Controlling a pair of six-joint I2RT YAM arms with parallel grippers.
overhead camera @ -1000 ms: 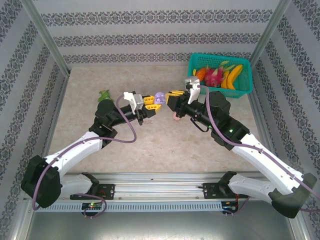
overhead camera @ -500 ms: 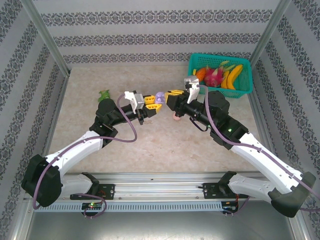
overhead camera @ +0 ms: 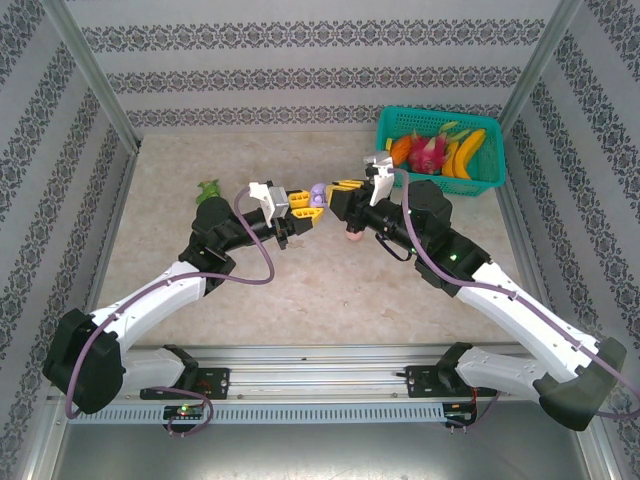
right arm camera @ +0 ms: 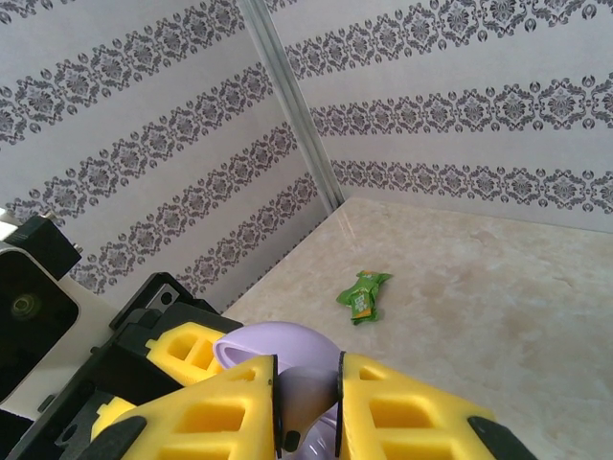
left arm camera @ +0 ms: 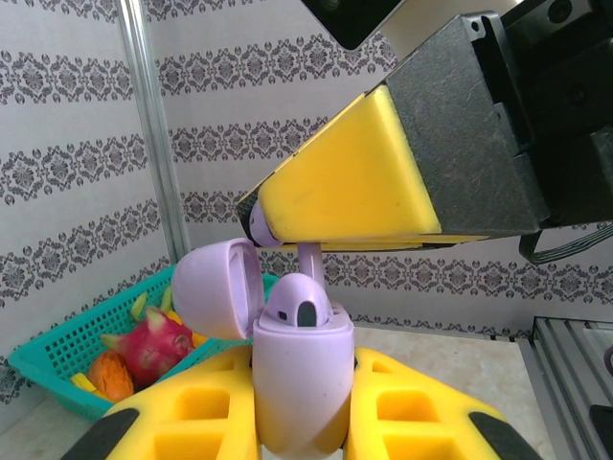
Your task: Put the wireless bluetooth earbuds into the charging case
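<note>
ok so the left pincer [overhead camera: 312, 205] is squeezing the charging case [left arm camera: 299, 393] between its chunky yellow pads [left arm camera: 412, 412], the foam-looking kind with rectangular cut-outs, pressed right against the smooth sides. The case is a glossy lilac capsule, standing upright. Its rounded lid [left arm camera: 218, 287] is flipped open and hanging off to one side just above the pads. A rounded lilac lump with a small dark oval is poking out of the case's mouth. Honestly can't tell if that's a seated bud or part of the case.

The right pincer [overhead camera: 337, 188] is hovering directly over the left one's fingertips and pinching a purple earbud [left arm camera: 308, 259]. The bulby head is peeking out at the finger's tip and the thin stem is pointing straight down to the case's mouth. In the right wrist view its two pads are sitting close, with lilac plastic showing in the narrow gap.

Below the right pincer a small pink blob [overhead camera: 352, 236] is lying on the beige marbled tabletop [overhead camera: 330, 290], too tiny to identify. Behind the right pincer a teal plastic mesh basket [overhead camera: 497, 165] is holding bananas [overhead camera: 466, 152] and a spiky pink dragon fruit [left arm camera: 153, 340]. Out ahead of the right pincer, past the left one, a crinkly green wrapper [right arm camera: 364, 293] is lying flat.
</note>
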